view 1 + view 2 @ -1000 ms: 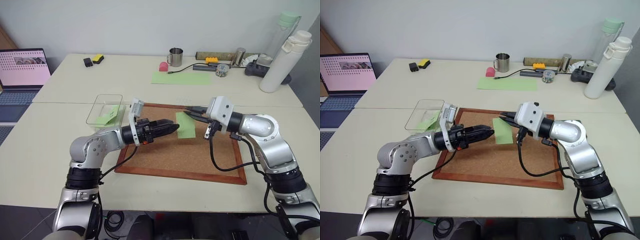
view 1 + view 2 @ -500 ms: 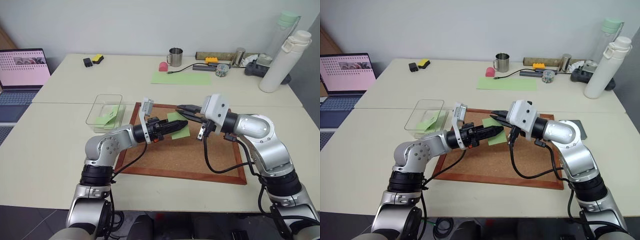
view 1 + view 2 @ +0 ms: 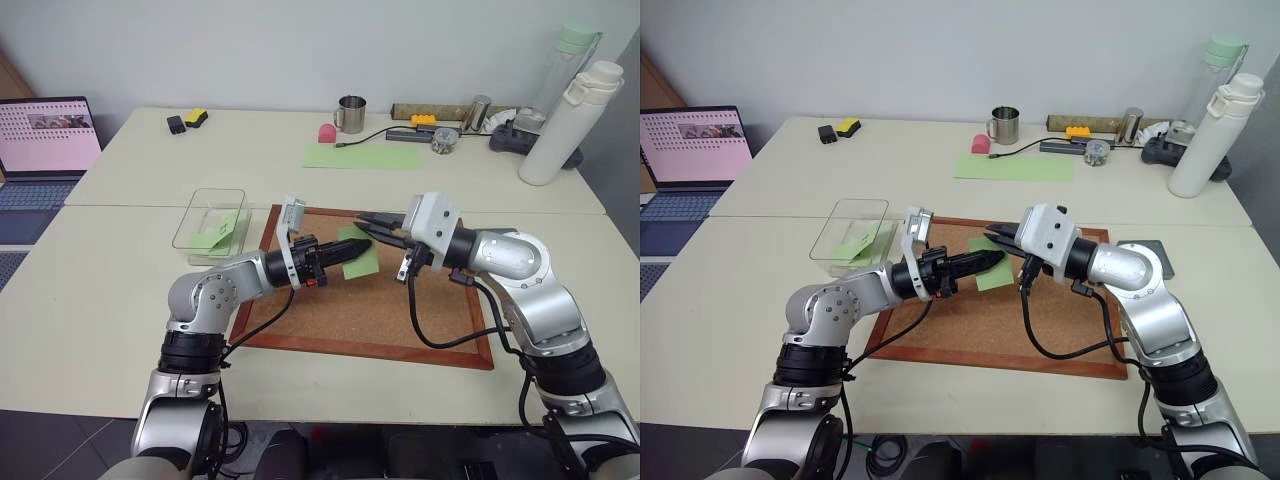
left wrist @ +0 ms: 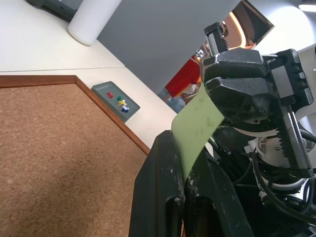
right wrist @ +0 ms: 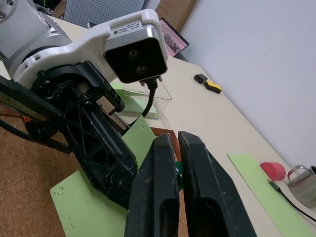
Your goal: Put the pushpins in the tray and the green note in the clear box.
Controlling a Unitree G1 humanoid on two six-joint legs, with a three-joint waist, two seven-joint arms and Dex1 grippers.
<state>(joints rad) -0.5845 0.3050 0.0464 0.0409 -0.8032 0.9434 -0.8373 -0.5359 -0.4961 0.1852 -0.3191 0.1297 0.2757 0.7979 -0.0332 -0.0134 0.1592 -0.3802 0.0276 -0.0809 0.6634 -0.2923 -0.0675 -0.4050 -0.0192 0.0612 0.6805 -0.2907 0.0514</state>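
Note:
The green note hangs over the cork board, gripped at one end. My left gripper is shut on its lower part, and in the left wrist view the paper rises from between my fingers. My right gripper is shut on a green pushpin at the note's upper part. Several pushpins lie in the dark grey tray, which also peeks out behind my right arm. The clear box stands left of the board with green notes inside.
A large pale green sheet, a metal mug and a pink object lie on the far table. White bottles stand at the back right and a laptop at the far left.
My left arm has reached to the right and its gripper has shut on the note. The right gripper has shifted slightly left, still holding the green pushpin.

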